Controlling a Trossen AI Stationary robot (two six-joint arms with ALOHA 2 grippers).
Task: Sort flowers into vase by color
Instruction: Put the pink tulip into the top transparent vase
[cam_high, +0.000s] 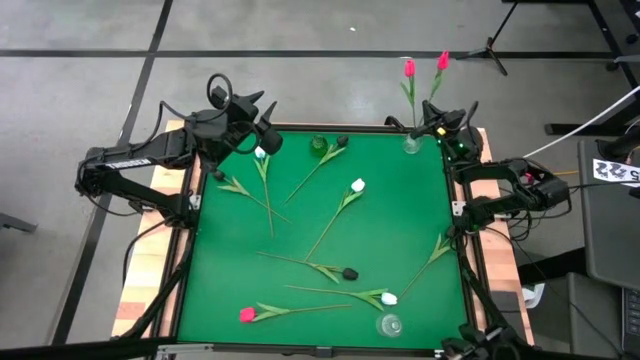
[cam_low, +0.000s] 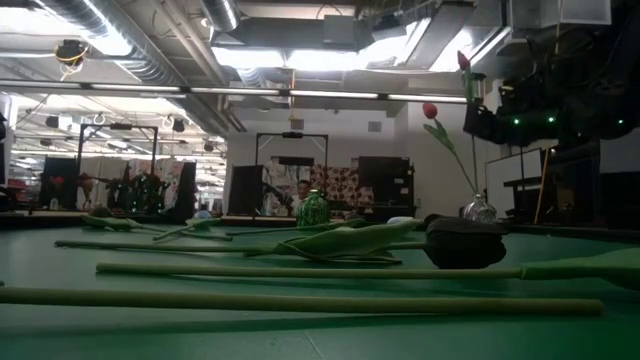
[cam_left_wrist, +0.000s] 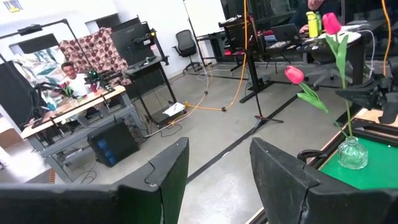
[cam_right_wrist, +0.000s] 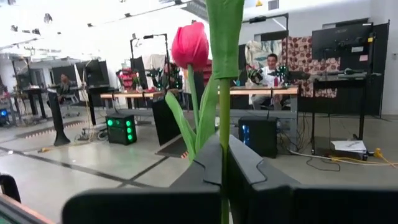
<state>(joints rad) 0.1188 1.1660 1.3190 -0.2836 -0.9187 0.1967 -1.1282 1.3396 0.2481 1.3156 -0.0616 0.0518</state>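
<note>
Green felt covers the surface (cam_high: 400, 250), framed in dark rails, with a workshop of desks and monitors stretching off behind it. At the far right corner stands a clear glass vase (cam_high: 411, 145) with two red-pink tulips (cam_high: 409, 68) rising from it, and the right gripper (cam_high: 437, 128) sits just beside that vase, its fingers pressed together on the green stem of one tulip (cam_right_wrist: 224, 93) (the wrist camera shows the stem running straight up between them, a pink head just behind). Over the far left corner hangs the left gripper (cam_high: 268, 138), fingers (cam_left_wrist: 166, 171) apart with nothing between them, high above a white tulip (cam_high: 261, 154) lying on the felt. A small green vase (cam_high: 318, 144) stands at the far edge, a second clear vase (cam_high: 389, 324) at the near edge. Scattered flat across the felt are more flowers: a white one (cam_high: 357, 185) near the middle, a black one (cam_high: 349, 273), another white (cam_high: 389, 298), a pink one (cam_high: 247, 314) near the front, and a black one (cam_high: 342, 143) by the green vase.
</note>
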